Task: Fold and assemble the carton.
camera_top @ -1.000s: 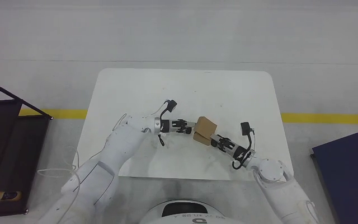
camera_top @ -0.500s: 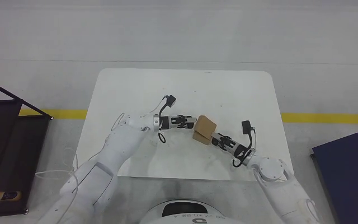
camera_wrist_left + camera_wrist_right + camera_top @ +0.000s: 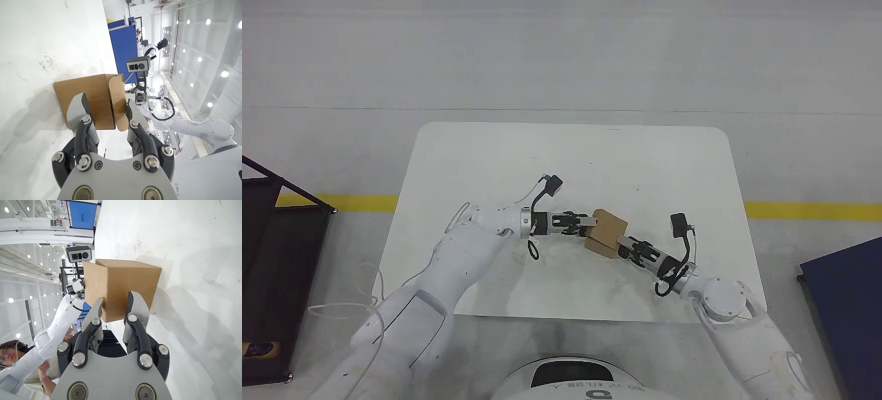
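A small brown carton [image 3: 608, 231] stands on the white table [image 3: 482, 160], just in front of its middle. My left gripper [image 3: 580, 226] is at the carton's left end. In the left wrist view this gripper [image 3: 106, 106] is open, straddling that end of the carton [image 3: 85, 94], with one fingertip [image 3: 129, 110] against a rounded side flap [image 3: 118, 89]. My right gripper [image 3: 626, 247] is at the carton's near right corner. In the right wrist view it [image 3: 116, 305] is open around a lower corner of the carton [image 3: 130, 279], one finger [image 3: 99, 308] touching the cardboard.
The table has bare room on every side of the carton, and its front edge [image 3: 572, 318] is close behind both arms. A dark rack [image 3: 272, 240] stands on the floor at the left. A blue panel [image 3: 847, 280] lies at the right.
Both grippers have shifted slightly against the carton, and the left wrist has turned a little. The carton has barely moved.
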